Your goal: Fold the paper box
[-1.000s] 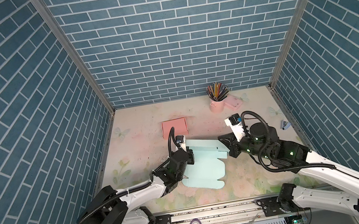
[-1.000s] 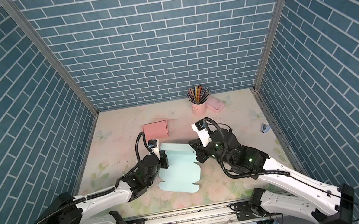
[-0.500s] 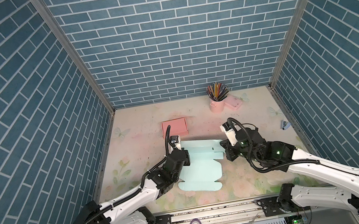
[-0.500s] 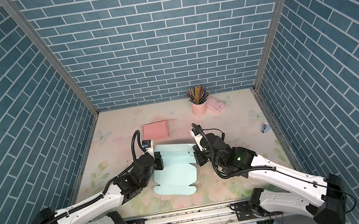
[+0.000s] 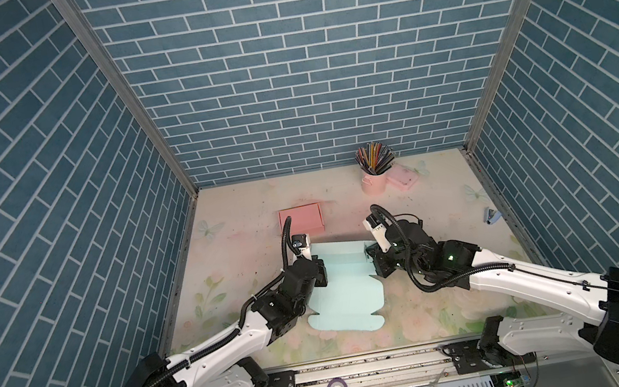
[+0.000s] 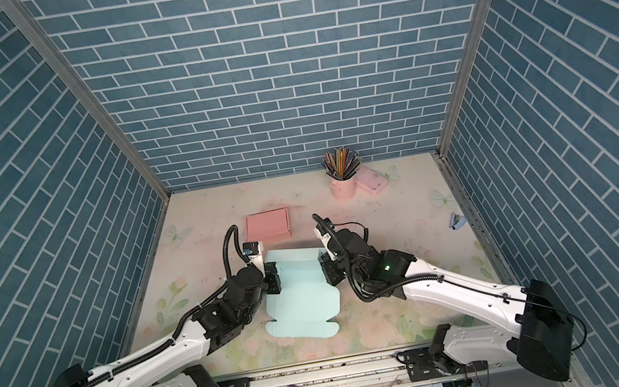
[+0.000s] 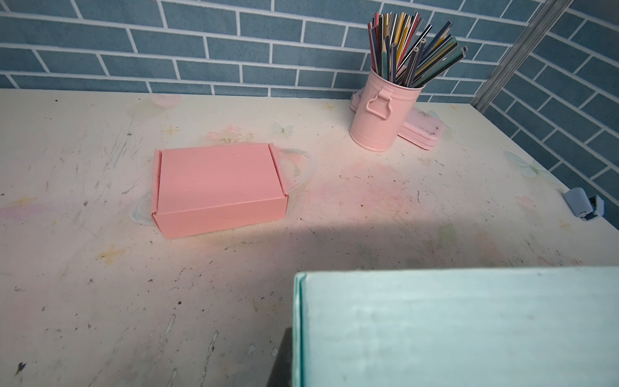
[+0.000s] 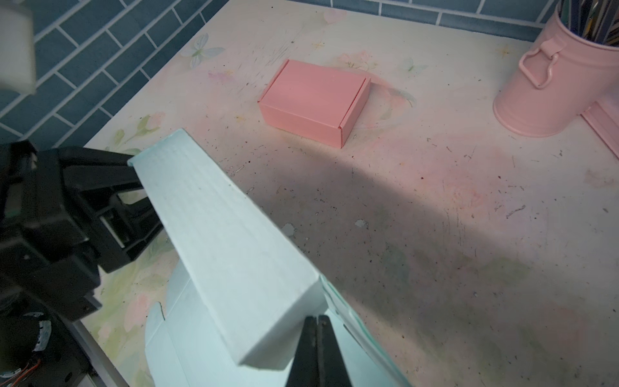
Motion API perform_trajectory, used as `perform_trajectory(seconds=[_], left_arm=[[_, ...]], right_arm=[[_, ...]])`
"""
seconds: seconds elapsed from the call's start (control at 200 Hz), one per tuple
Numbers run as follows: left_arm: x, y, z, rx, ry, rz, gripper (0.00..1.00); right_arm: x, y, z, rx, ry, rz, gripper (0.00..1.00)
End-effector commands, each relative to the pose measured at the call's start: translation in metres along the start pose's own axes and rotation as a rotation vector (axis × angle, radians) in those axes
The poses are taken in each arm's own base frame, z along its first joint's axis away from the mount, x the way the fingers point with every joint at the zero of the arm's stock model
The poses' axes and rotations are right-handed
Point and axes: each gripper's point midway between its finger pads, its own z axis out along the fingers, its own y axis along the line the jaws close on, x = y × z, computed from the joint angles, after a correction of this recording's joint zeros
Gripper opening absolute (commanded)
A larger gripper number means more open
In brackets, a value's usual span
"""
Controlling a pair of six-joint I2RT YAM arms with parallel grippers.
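- Mint-green paper box (image 5: 347, 298) lies half-formed on the table (image 5: 246, 230), near the front middle. Its rear wall stands upright and its lid panel lies flat toward the front edge.
- Left gripper (image 5: 321, 274) sits at the wall's left end with its jaws drawn close together; I cannot tell whether paper lies between them.
- Right gripper (image 8: 317, 335) sits at the wall's right end, its fingers pressed together against the corner.
- Pink box (image 7: 217, 191), closed, rests behind the paper box, apart from it.
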Motion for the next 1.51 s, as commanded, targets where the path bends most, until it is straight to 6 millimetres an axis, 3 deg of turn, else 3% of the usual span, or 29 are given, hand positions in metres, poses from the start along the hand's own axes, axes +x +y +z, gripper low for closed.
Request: perform_trajectory(seconds=[0.0, 0.115, 0.235, 0.3, 0.51, 0.645, 0.87, 0.95, 1.215, 1.5], left_arm=[[-0.003, -0.01, -0.001, 0.062, -0.011, -0.056, 0.0], [-0.008, -0.013, -0.008, 0.101, -0.024, -0.082, 0.0], [-0.012, -0.006, -0.015, 0.108, -0.032, -0.127, 0.0], [-0.015, 0.0, -0.016, 0.137, -0.028, -0.188, 0.0], [-0.032, 0.015, -0.029, 0.195, -0.028, -0.275, 0.0], [-0.045, 0.025, -0.04, 0.227, -0.053, -0.331, 0.0], [-0.069, 0.02, -0.056, 0.313, -0.099, -0.396, 0.0], [-0.075, 0.014, -0.059, 0.347, -0.105, -0.404, 0.0], [-0.077, 0.005, -0.06, 0.401, -0.099, -0.412, 0.0], [-0.072, 0.006, -0.056, 0.4, -0.09, -0.424, 0.0]], right_arm=[[-0.029, 0.017, -0.001, -0.065, -0.079, -0.003, 0.0], [-0.03, 0.02, -0.002, -0.085, -0.094, -0.015, 0.0], [-0.037, 0.031, -0.022, -0.175, -0.182, -0.051, 0.0], [-0.041, 0.038, -0.042, -0.236, -0.252, -0.089, 0.0], [-0.049, 0.04, -0.12, -0.348, -0.522, -0.154, 0.25], [-0.043, 0.039, -0.144, -0.403, -0.6, -0.157, 0.32], [-0.041, 0.015, -0.132, -0.427, -0.68, 0.012, 0.33], [-0.04, 0.015, -0.122, -0.462, -0.677, 0.034, 0.32], [-0.06, 0.052, -0.109, -0.656, -0.641, -0.019, 0.28], [-0.07, 0.069, -0.1, -0.757, -0.621, -0.03, 0.26]])
